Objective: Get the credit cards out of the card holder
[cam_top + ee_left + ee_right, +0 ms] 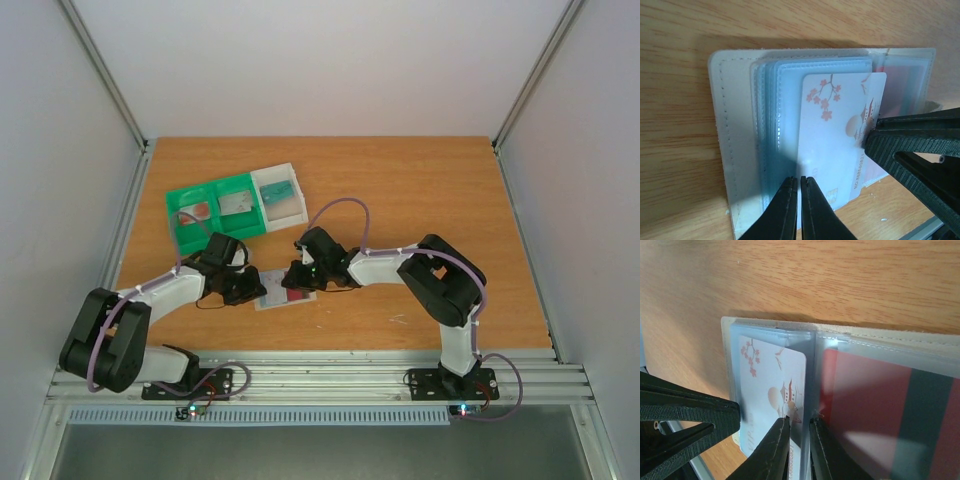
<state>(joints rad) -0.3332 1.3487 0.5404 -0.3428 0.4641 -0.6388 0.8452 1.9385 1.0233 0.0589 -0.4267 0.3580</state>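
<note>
Where the two arms meet near the front edge of the worktop (430, 200), the card holder (275, 298) lies open and flat on the wood. It is well apart from the green-and-white tray (205, 186), which sits toward the far left. Bare wood runs off to the right and to the far side. Just ahead of the arm bases, the metal rail closes off the near side.

The left tool (799, 181) is clenched, its fingers almost meeting over the near edge of the stacked clear sleeves (770, 125). I cannot tell whether a sleeve is nipped between them.

The right tool (799, 419) comes in from the other side. It is drawn narrow onto the long edge of the white card (840, 125), which is printed with blossoms and a pagoda. That edge runs down into the slit between the fingers.

The white card sticks out of its sleeve toward the right tool, and one corner of it is covered by the left tool's fingers. On the holder's other leaf a red card (865, 405) with a dark stripe sits behind cloudy plastic, cut off by the frame.

From above, both tools hide the ends of the holder. What lies in the tray is too small to name, and whatever the sleeves under the white card hold cannot be seen.
</note>
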